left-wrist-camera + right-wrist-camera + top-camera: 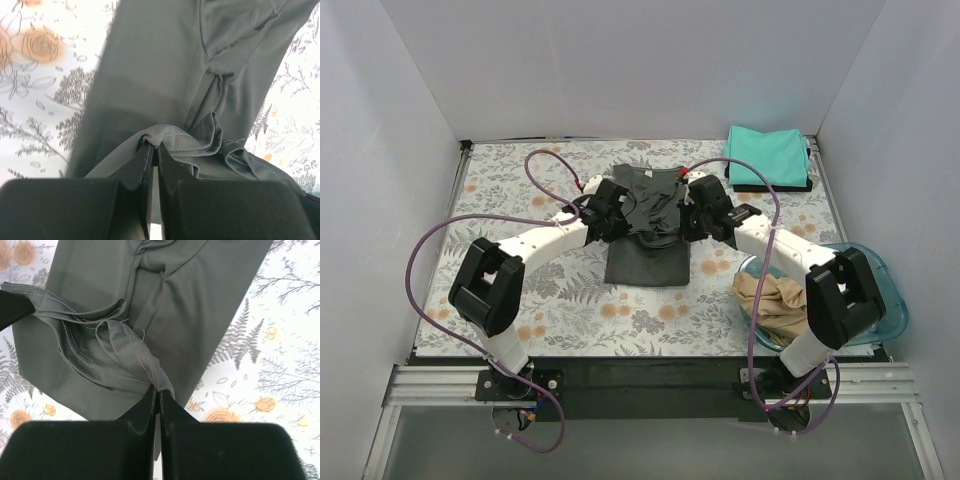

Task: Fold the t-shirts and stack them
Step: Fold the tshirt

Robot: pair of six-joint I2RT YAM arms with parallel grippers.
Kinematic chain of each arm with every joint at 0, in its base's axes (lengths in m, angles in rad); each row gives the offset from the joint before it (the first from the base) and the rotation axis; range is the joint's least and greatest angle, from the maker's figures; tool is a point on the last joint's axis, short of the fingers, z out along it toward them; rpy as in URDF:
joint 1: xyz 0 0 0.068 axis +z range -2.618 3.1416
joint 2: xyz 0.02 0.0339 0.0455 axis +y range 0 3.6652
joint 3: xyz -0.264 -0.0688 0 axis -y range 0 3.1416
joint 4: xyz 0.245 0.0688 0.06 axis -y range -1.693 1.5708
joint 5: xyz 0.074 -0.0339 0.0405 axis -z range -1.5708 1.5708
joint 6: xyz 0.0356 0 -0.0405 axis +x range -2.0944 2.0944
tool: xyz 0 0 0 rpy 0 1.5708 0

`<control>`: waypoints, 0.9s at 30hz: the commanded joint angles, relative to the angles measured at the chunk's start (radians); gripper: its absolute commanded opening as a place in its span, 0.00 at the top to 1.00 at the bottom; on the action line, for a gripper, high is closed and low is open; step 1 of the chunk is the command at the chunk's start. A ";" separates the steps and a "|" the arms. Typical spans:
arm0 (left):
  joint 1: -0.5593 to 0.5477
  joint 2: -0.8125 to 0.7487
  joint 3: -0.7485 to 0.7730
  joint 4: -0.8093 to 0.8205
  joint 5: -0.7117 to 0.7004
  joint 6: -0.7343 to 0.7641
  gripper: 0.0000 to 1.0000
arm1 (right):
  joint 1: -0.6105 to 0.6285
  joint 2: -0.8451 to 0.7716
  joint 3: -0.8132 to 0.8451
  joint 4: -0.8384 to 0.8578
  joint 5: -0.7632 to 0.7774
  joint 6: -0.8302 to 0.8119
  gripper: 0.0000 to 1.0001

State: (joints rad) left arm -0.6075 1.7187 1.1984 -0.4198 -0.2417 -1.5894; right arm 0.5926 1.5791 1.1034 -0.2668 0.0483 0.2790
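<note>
Over the table [520, 180], your left gripper [152, 147] and right gripper [157, 392] pinch the dark grey t-shirt [650, 262]; uneven pulls could skew it.

- No lettering, brand, number or sign can be read in any of the three views.
- The dark grey t-shirt [648, 262], seen close in both wrist views, shows only plain cloth and stitched hems.
- The tabletop [495, 185] carries a printed pattern of flowers and ferns, with no words in it.
</note>
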 commanded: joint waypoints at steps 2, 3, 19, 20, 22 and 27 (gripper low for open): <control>0.034 0.028 0.078 0.009 0.022 0.042 1.00 | -0.030 0.042 0.096 0.031 -0.010 -0.037 0.99; 0.043 0.044 0.085 0.010 0.034 0.045 1.00 | -0.034 0.051 0.105 0.031 -0.019 -0.040 0.99; 0.075 0.147 0.164 0.007 0.062 0.088 0.91 | -0.116 0.219 0.180 0.032 -0.126 -0.020 0.97; 0.078 0.148 0.167 0.004 0.064 0.089 0.90 | -0.125 0.226 0.187 0.031 -0.136 -0.018 0.88; 0.077 0.150 0.173 0.001 0.058 0.094 0.74 | -0.135 0.240 0.205 0.029 -0.182 -0.026 0.68; 0.078 0.093 0.162 -0.004 0.029 0.091 0.25 | -0.142 0.197 0.208 0.028 -0.215 -0.050 0.02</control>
State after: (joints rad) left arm -0.5358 1.8812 1.3346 -0.4191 -0.1844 -1.5040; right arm 0.4541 1.8256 1.2701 -0.2604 -0.1204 0.2489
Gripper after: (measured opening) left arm 0.678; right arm 0.956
